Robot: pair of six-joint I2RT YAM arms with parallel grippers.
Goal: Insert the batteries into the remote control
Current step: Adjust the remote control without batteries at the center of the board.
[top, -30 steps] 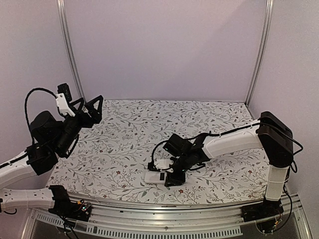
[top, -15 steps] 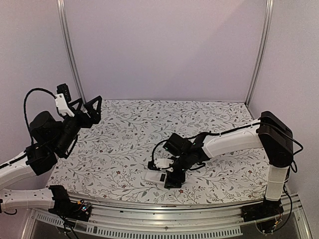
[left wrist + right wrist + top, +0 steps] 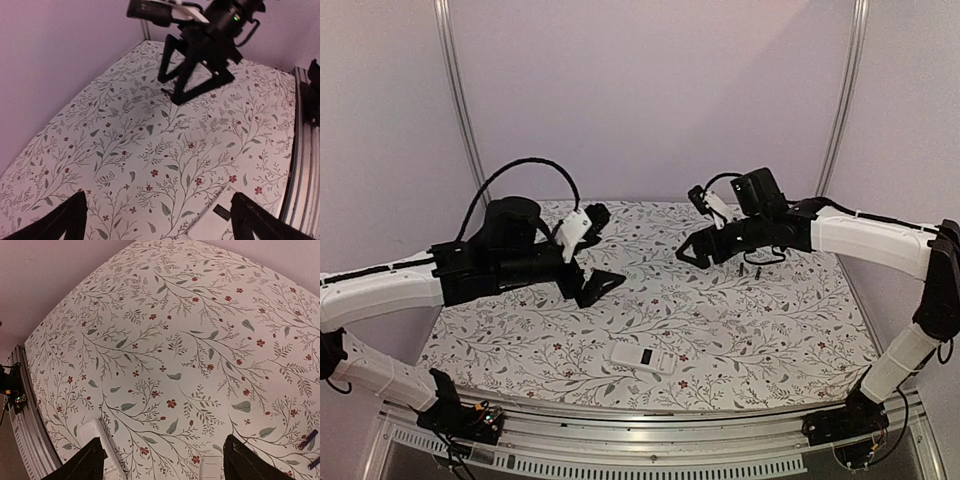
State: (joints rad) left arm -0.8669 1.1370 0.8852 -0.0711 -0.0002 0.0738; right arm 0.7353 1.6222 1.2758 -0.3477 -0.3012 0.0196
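So, we saw the remote control [image 3: 642, 358] lying flat on the floral table cloth [image 3: 790, 330], close to the near edge and roughly mid-width. Its long axis ran about left-right, along that edge, with the right end slightly nearer the edge. The white back faced up, with a small dark patch near its middle. We couldn't tell which end was the front. Nothing touched it.

For the batteries [image 3: 307, 439], we made out two slim dark rods at the lower right of the right wrist view. They lay on the cloth near each other, well apart from the remote. A small pale rectangular piece [image 3: 210, 467] lay between them and the remote in that view; we couldn't tell what it was.

We had the left gripper [image 3: 157, 215] above the cloth left of centre, jaws spread wide with nothing between them. The remote showed at the bottom edge of its view. The right gripper [image 3: 162, 460] was up over the far right part of the cloth, jaws also clearly apart and empty. Both were well clear of the remote.
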